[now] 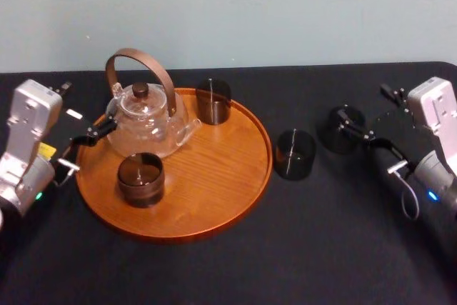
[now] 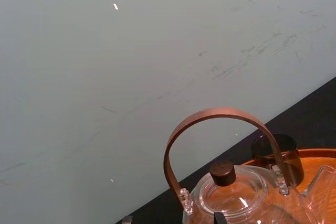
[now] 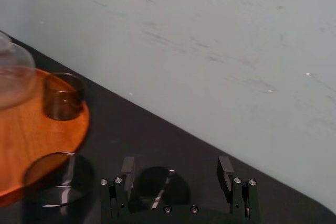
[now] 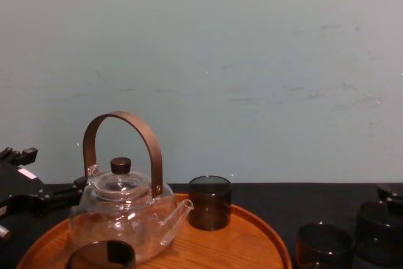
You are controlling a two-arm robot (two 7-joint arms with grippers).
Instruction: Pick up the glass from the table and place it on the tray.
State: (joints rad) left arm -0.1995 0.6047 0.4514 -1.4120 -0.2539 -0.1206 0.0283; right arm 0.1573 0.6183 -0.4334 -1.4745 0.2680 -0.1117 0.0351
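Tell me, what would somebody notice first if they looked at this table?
Probably the big round orange tray on the black table, holding a clear teapot and two dark glasses. Right of it a third dark glass stands on the table, and the right end effector is open at a fourth glass; the left end effector hangs by the teapot.

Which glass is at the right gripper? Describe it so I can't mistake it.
Start at the round wooden tray; two dark glasses stand off it on the black table to its right. The farther glass sits at the open right gripper; the nearer glass stands alone beside the tray's rim.
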